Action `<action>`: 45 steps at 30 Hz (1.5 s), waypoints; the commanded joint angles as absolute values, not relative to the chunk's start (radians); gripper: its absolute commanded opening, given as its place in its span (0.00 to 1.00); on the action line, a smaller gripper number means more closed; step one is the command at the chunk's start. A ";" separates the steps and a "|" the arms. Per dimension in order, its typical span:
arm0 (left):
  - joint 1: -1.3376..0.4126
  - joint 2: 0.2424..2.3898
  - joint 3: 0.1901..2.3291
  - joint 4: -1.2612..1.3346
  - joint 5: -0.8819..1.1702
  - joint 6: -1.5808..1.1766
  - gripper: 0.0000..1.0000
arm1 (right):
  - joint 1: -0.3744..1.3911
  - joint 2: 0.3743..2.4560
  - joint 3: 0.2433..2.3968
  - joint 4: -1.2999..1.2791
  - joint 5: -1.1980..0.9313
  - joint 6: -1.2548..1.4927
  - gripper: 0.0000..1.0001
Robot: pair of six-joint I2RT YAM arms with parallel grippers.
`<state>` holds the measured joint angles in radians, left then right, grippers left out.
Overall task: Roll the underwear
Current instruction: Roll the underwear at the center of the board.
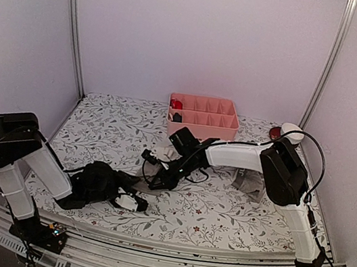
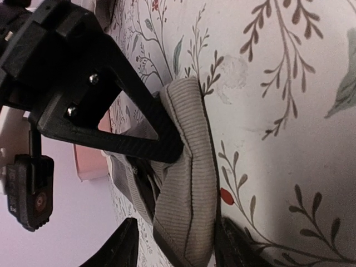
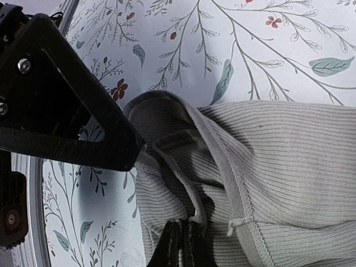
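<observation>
Grey briefs, frame centre: right gripper pinched shut on the waistband. Left gripper part-open, astride folded grey cloth.

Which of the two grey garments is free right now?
The grey garment lying under the right arm; no gripper touches it. The ribbed briefs are pinched by the right gripper.

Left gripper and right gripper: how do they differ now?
The left gripper has its jaws apart around a roll of grey cloth; the right gripper has them shut, pinching a spread grey cloth. The left gripper sits closer to the robot than the right gripper. Both work on ribbed grey fabric.
</observation>
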<state>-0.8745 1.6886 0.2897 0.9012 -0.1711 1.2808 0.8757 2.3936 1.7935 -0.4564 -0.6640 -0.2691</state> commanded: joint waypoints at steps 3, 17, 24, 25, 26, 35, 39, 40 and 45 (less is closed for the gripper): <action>-0.913 1.828 0.286 0.994 -0.263 1.356 0.40 | 0.871 2.440 1.792 -0.519 -0.672 -0.271 0.04; -0.917 1.663 0.401 0.495 -0.112 1.096 0.00 | 0.878 2.281 1.678 -0.456 -0.531 -0.287 0.29; -0.836 1.581 0.597 0.048 0.151 0.916 0.00 | 0.965 1.913 1.403 -0.310 -0.171 -0.289 0.70; -0.822 1.589 0.618 0.009 0.176 0.904 0.00 | 0.985 1.862 1.359 -0.282 -0.109 -0.292 0.73; -0.811 1.598 0.637 -0.021 0.194 0.892 0.00 | 1.006 1.819 1.320 -0.263 -0.052 -0.293 0.76; -0.693 1.706 0.836 -0.309 0.429 0.823 0.00 | 1.213 1.495 0.938 0.016 0.168 -0.407 0.73; -0.625 1.790 0.973 -0.486 0.566 0.810 0.00 | 1.307 1.508 0.863 0.126 0.201 -0.555 0.70; -0.610 1.814 1.018 -0.531 0.598 0.812 0.00 | 1.322 1.533 0.865 0.137 0.214 -0.582 0.66; -0.565 1.922 1.136 -0.682 0.719 0.817 0.00 | 1.334 1.730 0.964 0.144 0.277 -0.700 0.57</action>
